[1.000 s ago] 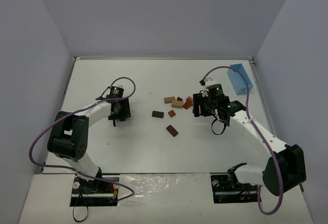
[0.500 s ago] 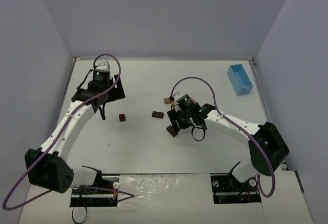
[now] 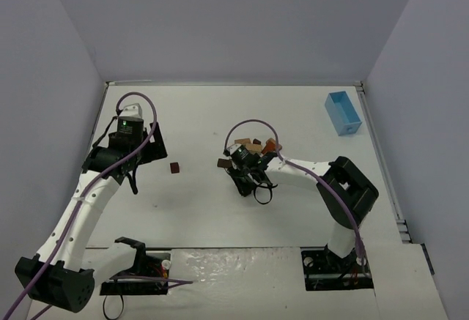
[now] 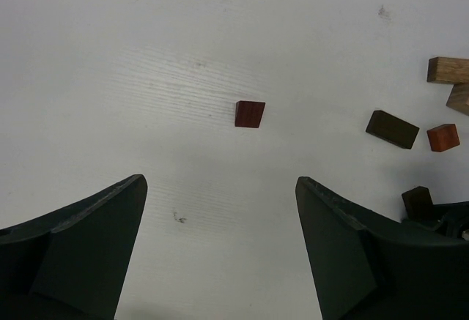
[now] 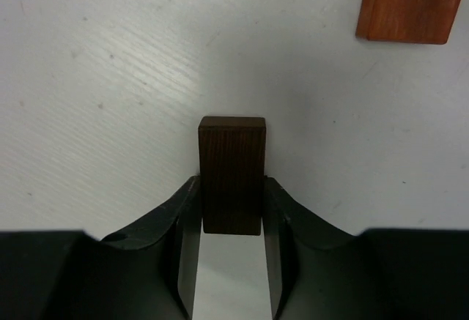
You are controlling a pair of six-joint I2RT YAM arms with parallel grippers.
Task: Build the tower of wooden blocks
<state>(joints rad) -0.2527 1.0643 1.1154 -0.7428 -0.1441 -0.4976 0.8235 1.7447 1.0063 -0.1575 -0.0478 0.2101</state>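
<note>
White worktop [image 3: 293, 108]: my right fingers [image 5: 183, 221] pinch a dark block [image 5: 232, 166] by one end, so lifting could swivel it loose; my left fingers [image 4: 95, 225] hang spread, empty.

Soft, even light is falling from above, keeping the white worktop [image 3: 198, 210] bright and the shadows faint. A glossy strip [image 3: 242, 261] at its near edge is catching mild glare. The dark brown block [image 5: 232, 173] is showing sharp grain, while the left fingers [image 4: 80, 247] are blurring slightly close to the lens.
</note>
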